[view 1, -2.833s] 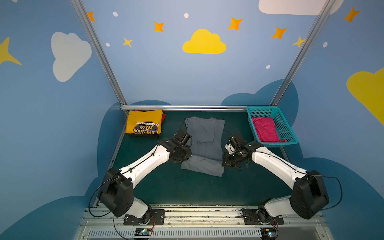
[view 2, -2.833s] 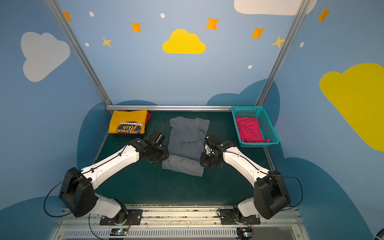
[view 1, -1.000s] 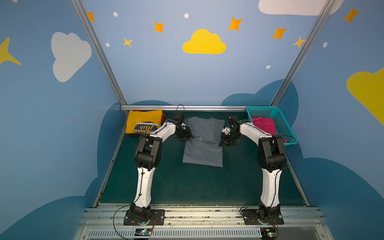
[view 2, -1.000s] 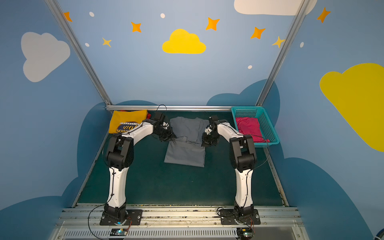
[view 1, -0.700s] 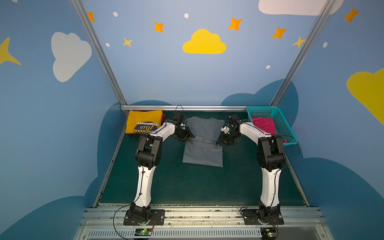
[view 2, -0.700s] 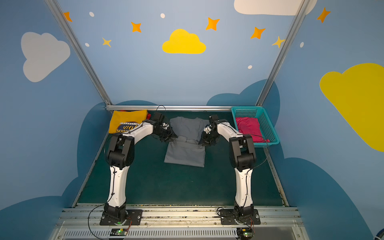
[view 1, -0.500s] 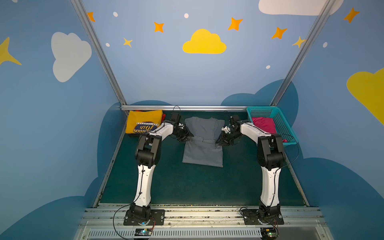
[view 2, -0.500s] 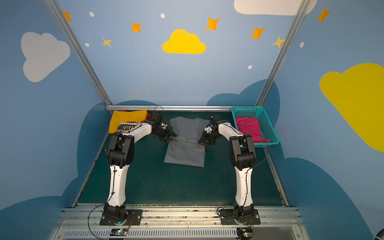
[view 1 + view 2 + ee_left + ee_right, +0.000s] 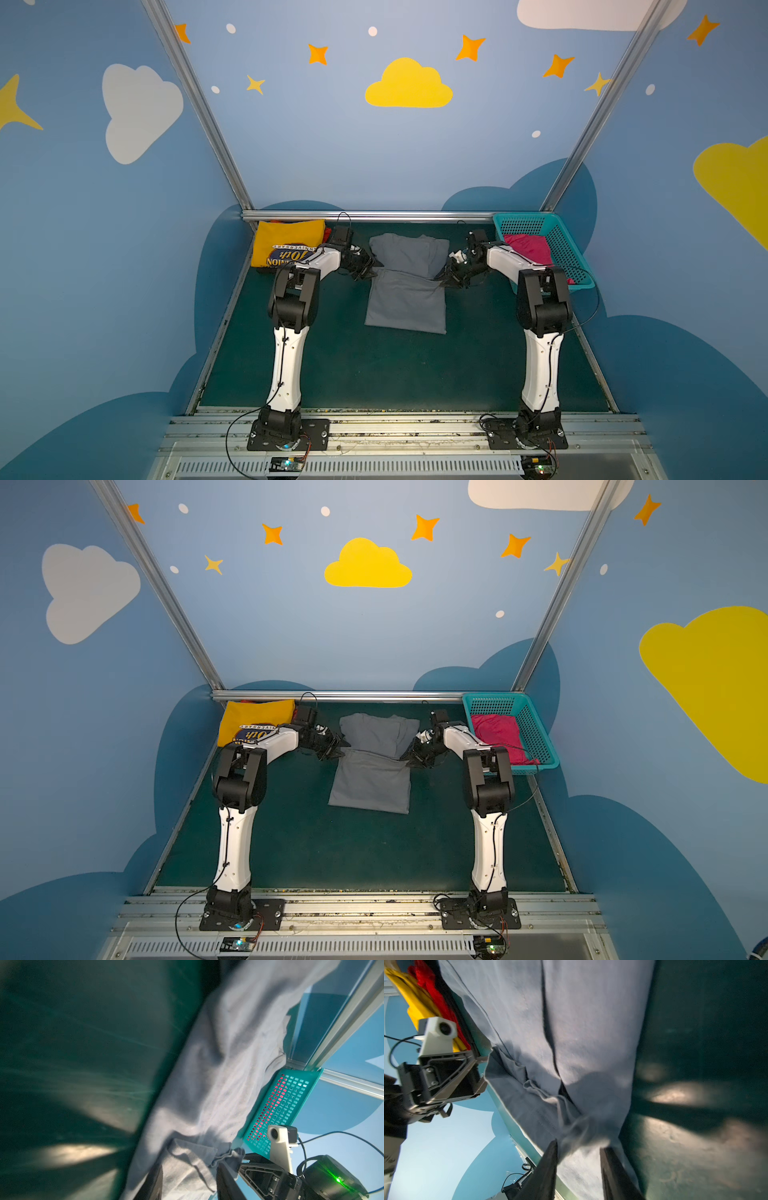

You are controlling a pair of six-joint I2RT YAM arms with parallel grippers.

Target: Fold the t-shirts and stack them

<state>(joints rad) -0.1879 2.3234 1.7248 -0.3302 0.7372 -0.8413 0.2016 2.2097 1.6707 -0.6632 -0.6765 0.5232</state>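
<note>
The grey t-shirt (image 9: 407, 291) (image 9: 374, 771) lies on the green mat (image 9: 332, 365), its near part layered over the far part. My left gripper (image 9: 370, 268) (image 9: 338, 746) sits at its left edge and my right gripper (image 9: 442, 278) (image 9: 409, 759) at its right edge. In the wrist views, the left gripper (image 9: 190, 1169) and the right gripper (image 9: 579, 1147) both have jaws apart, with loose grey cloth (image 9: 228, 1064) (image 9: 591, 1022) between them. A folded yellow t-shirt (image 9: 286, 245) (image 9: 255, 721) lies far left. A pink t-shirt (image 9: 528, 249) (image 9: 496, 731) lies in the basket.
The teal basket (image 9: 565, 249) (image 9: 536, 733) (image 9: 284, 1105) stands at the far right corner. A metal rail (image 9: 374, 216) runs along the back edge. Red cloth (image 9: 436, 997) shows under the yellow t-shirt (image 9: 415, 1001). The blue walls close in both sides.
Both grippers carried the grey shirt's sides toward the back. Over the last second their jaws have spread apart at the shirt's edges.
</note>
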